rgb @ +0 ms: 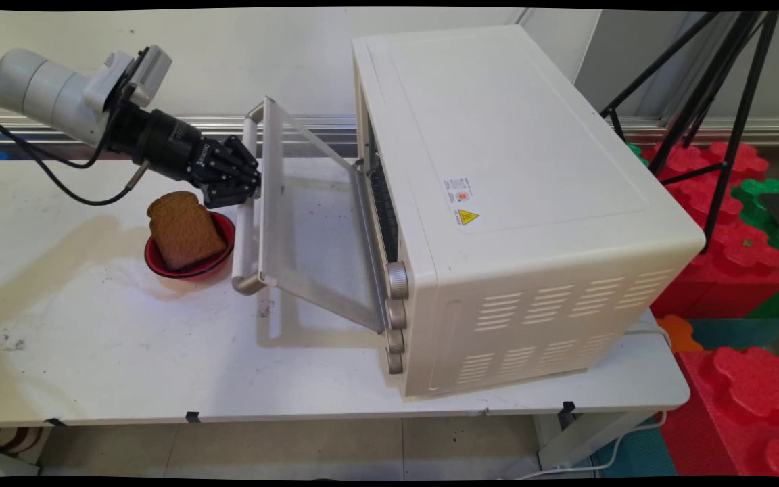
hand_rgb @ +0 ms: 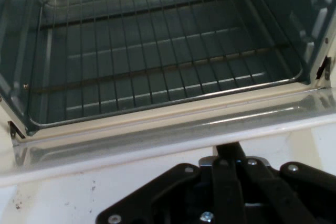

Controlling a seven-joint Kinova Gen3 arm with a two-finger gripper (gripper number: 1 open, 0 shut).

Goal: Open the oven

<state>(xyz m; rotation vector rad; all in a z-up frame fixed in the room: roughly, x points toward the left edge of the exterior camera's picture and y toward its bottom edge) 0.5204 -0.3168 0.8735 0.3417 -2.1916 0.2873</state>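
White table in the foreground, bearing a cream toaster oven on its right half, four of its control knobs showing in a column at the front corner. Oven door, glass-paned, hinged at the bottom and standing partly lowered at a slant toward the left; its bar handle runs along the free edge. Black two-finger gripper on the white arm, reaching in from the upper left and meeting the handle about midway along the bar. In the hand view the fingers lie pressed together, closed, with the door's edge just beyond them; whether they clasp the handle cannot be told. Beyond the door edge, the oven cavity with its wire rack. Slice of brown bread, leaning in a red bowl on the table just left of the door handle and below the gripper. Red and green foam blocks on the floor at right, beyond the table's end, with a black tripod standing among them
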